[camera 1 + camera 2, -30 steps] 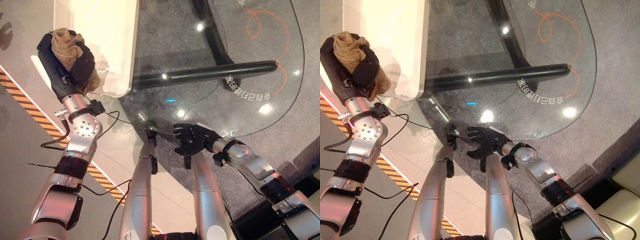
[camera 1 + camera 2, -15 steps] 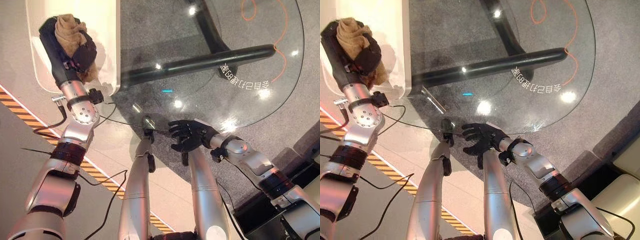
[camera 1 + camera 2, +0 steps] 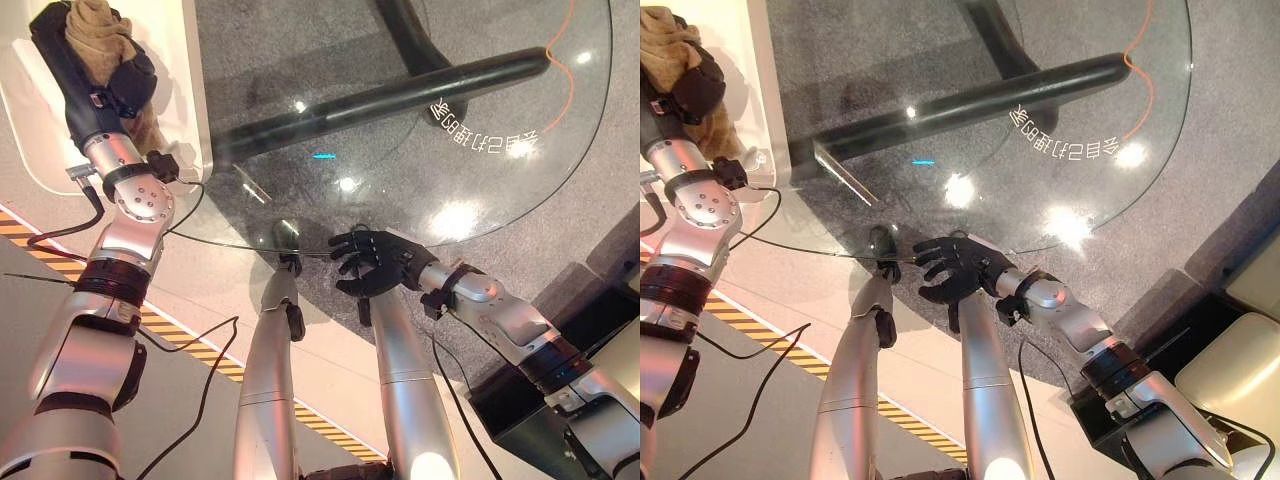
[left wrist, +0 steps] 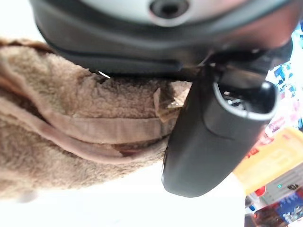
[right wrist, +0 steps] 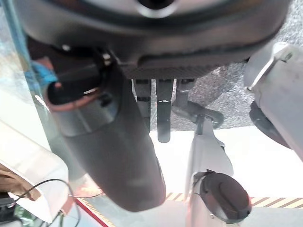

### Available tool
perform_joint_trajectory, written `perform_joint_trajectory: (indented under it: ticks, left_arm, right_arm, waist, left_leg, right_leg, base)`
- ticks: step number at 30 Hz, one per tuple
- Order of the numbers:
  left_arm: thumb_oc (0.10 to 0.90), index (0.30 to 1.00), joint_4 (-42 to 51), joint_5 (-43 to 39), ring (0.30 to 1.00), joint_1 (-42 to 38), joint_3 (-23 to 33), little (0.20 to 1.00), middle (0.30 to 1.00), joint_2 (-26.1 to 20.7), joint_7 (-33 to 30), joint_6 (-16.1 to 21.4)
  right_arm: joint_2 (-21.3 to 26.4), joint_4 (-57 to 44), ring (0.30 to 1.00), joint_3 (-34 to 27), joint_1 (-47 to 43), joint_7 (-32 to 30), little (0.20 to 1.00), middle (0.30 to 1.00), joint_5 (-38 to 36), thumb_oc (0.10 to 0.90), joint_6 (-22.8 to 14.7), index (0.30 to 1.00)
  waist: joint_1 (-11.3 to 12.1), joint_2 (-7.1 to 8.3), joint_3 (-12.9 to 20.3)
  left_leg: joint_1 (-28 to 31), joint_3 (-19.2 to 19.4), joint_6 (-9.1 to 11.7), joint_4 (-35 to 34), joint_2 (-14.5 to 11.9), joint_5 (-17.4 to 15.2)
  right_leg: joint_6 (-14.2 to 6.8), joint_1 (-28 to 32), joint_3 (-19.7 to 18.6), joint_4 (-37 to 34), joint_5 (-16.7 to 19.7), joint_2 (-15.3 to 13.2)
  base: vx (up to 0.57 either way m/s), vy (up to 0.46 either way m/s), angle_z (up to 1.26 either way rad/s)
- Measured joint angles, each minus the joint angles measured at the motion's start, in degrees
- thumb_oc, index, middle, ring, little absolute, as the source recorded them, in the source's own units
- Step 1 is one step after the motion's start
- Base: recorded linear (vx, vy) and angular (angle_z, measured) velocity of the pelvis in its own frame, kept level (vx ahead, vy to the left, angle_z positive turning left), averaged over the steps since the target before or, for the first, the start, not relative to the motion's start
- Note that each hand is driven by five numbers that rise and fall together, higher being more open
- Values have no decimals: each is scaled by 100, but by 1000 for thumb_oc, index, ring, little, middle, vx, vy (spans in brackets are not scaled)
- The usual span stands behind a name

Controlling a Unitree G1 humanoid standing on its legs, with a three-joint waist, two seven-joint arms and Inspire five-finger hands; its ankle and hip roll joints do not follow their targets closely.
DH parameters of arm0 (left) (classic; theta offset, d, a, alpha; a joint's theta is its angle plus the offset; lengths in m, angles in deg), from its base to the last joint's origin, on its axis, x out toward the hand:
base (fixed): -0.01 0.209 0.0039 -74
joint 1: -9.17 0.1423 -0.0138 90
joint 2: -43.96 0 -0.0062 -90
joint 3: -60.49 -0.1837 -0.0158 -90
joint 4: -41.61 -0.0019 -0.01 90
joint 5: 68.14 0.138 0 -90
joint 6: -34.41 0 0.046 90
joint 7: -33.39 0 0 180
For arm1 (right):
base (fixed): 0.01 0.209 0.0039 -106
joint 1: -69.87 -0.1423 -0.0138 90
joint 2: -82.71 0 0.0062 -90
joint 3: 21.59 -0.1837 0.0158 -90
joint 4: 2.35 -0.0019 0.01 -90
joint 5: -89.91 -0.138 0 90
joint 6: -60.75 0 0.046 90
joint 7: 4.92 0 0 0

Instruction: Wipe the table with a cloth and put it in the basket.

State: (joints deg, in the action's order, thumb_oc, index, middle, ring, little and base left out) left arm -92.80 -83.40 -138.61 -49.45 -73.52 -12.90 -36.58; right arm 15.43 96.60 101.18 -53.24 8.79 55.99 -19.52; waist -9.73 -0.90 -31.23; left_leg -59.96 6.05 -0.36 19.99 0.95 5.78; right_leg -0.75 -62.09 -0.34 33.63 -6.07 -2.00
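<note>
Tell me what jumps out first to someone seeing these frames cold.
The left hand, raised at far left, is clenched on a bunched tan cloth over a white basket. The round glass table comes next, with glare spots and a dark base bar showing through it. The right hand rests open at the table's near edge.

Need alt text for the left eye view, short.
The robot's left hand, at upper left, is curled round a crumpled brown terry cloth held over a white plastic basket. Its right hand is spread open at the near edge of a round glass table.
</note>
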Motion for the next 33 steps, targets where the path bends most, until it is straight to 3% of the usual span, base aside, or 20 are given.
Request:
perform_joint_trajectory:
  ticks: [3, 4, 5, 6, 7, 8, 33]
  left_arm:
    - [100, 300, -161, -193, 300, -188, -10, 200, 300, -1, -5, -33]
    - [138, 333, -253, -218, 333, -283, -18, 238, 333, -2, -5, -92]
    - [265, 441, -297, -275, 441, -351, -19, 365, 441, -4, -5, -148]
    - [462, 611, -321, -374, 611, -419, -19, 562, 611, -16, -6, -193]
    - [594, 724, -427, -432, 724, -511, -63, 694, 724, -17, -6, -208]
    - [800, 900, -590, -554, 900, -644, -154, 900, 900, -18, -4, -225]
    - [800, 900, -1084, -1531, 900, -1130, -168, 900, 900, -273, 838, -13]
  right_arm:
    - [24, -56, 900, -2, 0, 1, 900, 900, -5, 800, -29, 900]
    - [28, -74, 900, -2, 1, 1, 900, 900, -9, 800, -30, 900]
    - [35, -96, 900, -1, 1, -1, 900, 900, -9, 800, -29, 900]
    - [40, -124, 900, -1, 1, -2, 900, 900, -14, 800, -29, 900]
    - [51, -143, 900, 1, -3, -7, 900, 900, -30, 800, -29, 900]
    - [62, -153, 900, 7, -10, -10, 900, 900, -57, 800, -33, 900]
    - [61, -33, 900, 141, 17, -51, 900, 900, -218, 800, -498, 900]
  waist:
    - [-9, 1, 1]
    - [-10, 2, 1]
    - [-11, 4, 2]
    - [-17, 7, 4]
    - [-20, 8, 4]
    - [-27, 8, 5]
    - [-135, 86, 28]
  left_leg:
    - [-58, -1, -10, 1, -6, 8]
    - [-73, -3, -9, 1, -11, 9]
    - [-92, -4, -9, 2, -14, 9]
    - [-124, -5, -9, 5, -16, 9]
    - [-142, -7, -8, 5, -18, 10]
    - [-155, -11, -7, 7, -19, 11]
    - [-285, -107, -31, 17, -1, 52]
  right_leg:
    - [6, -58, 3, 1, 7, 8]
    - [7, -73, 5, 2, 8, 11]
    - [8, -91, 6, 3, 9, 15]
    - [9, -121, 7, 8, 10, 17]
    - [11, -138, 10, 9, 11, 19]
    - [12, -150, 14, 9, 12, 20]
    - [-14, -202, 136, -41, 61, -7]
  base:
    - [7, -22, -1]
    - [0, 0, 0]
    - [-8, -40, 0]
    - [-10, -33, 0]
    - [-15, -39, 0]
    - [-13, -33, 0]
    - [-6, -15, 0]
